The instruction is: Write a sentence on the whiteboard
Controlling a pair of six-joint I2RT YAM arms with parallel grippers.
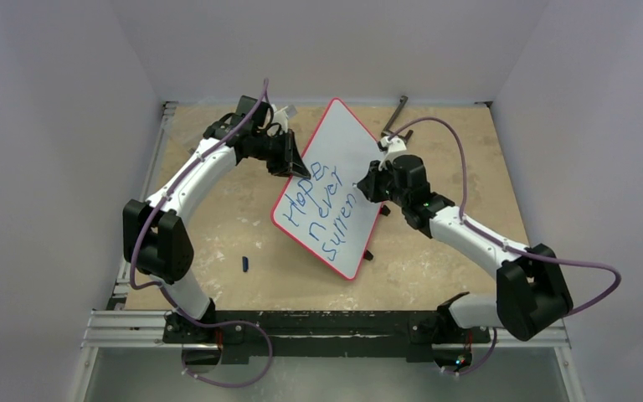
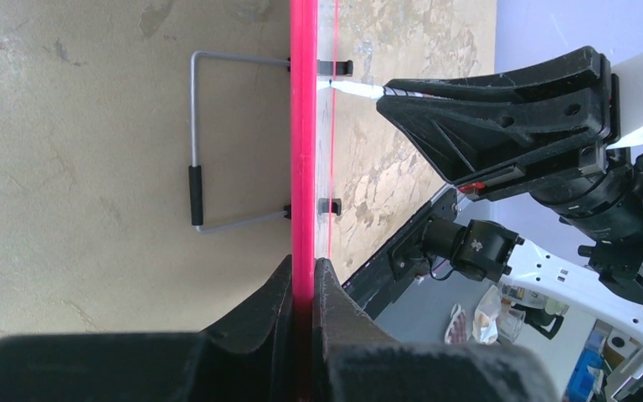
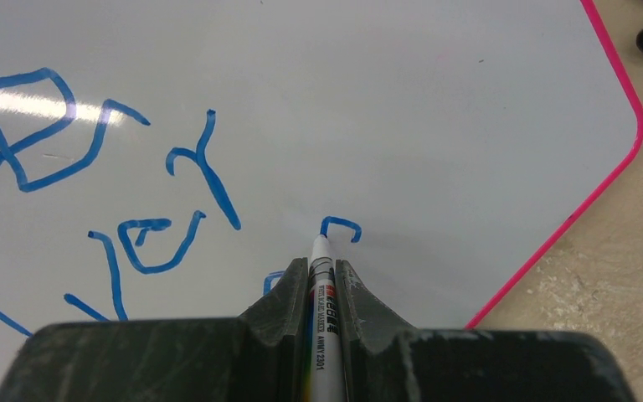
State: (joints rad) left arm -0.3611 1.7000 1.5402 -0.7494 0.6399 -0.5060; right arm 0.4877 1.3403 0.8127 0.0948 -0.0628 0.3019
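Observation:
The whiteboard [image 1: 343, 138] lies slantwise mid-table, white with a thin red rim [image 2: 303, 126]. Blue lettering of the sentence [image 1: 325, 209] runs in three slanted lines: "Hope", "never" and the start of a third word. My left gripper [image 1: 293, 155] is shut on the board's left edge, its jaws pinching the rim [image 2: 303, 272]. My right gripper [image 1: 366, 186] is shut on a white marker [image 3: 320, 293]. The marker's tip rests on the board [image 3: 385, 100] at a small hooked blue stroke [image 3: 341, 224] right of the earlier letters [image 3: 146, 243].
A small dark blue cap [image 1: 246, 265] lies on the wooden table left of the board's near corner. A dark metal tool [image 1: 395, 117] rests at the back. A wire stand [image 2: 197, 167] folds out beneath the board, held by black clips [image 2: 331, 204].

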